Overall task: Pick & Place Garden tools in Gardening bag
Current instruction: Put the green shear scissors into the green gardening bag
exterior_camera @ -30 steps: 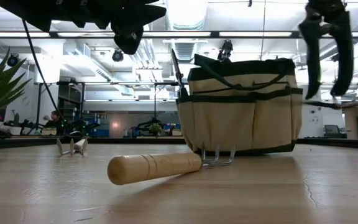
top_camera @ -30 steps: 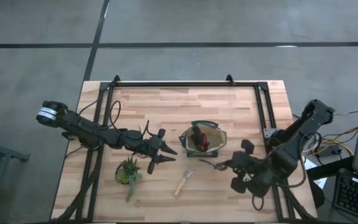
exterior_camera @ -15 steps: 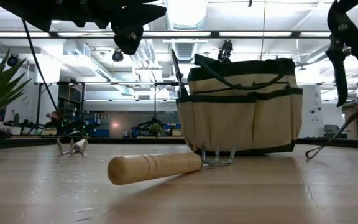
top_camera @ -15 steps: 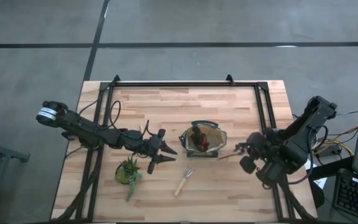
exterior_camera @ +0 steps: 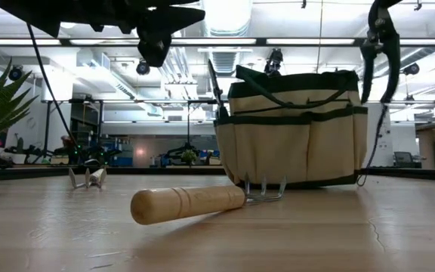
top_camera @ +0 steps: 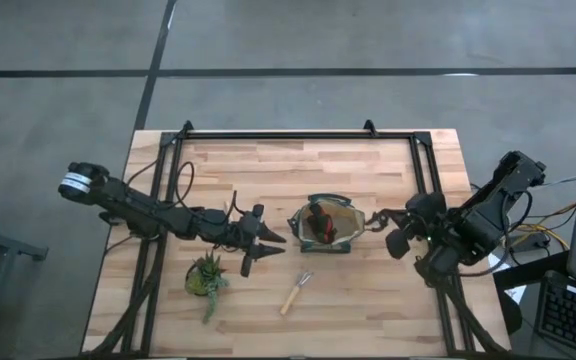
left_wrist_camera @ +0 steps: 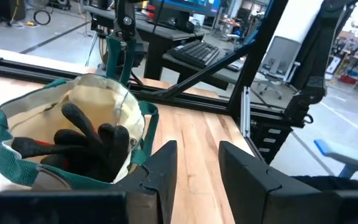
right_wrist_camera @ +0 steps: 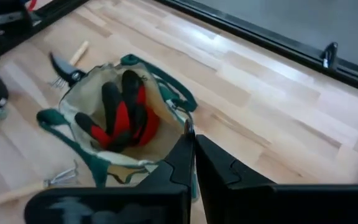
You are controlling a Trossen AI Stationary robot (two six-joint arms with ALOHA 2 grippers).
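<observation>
Right gripper (top_camera: 381,217) was clenched on a thin tool (exterior_camera: 370,143) and, over the last second, had carried it up off the table's near right area and farther back to the right rim of the gardening bag (top_camera: 326,225), so this tool looked about ready to go in, though it was not yet over the opening. Left gripper (top_camera: 265,250) had stayed hovering left of the bag with its fingers apart and nothing between them. The bag stood upright mid-table. The wrist views looked into it, showing the red-and-black glove (right_wrist_camera: 120,115) already inside and a pruner (right_wrist_camera: 64,65) tucked at the bag's far side. The low view alone showed the held tool dangling beside the bag wall, its lower end near the tabletop. A wooden-handled fork (top_camera: 295,292) lay on the boards in front of the bag, awaiting pickup, with the potted succulent (top_camera: 206,275) to its left.
</observation>
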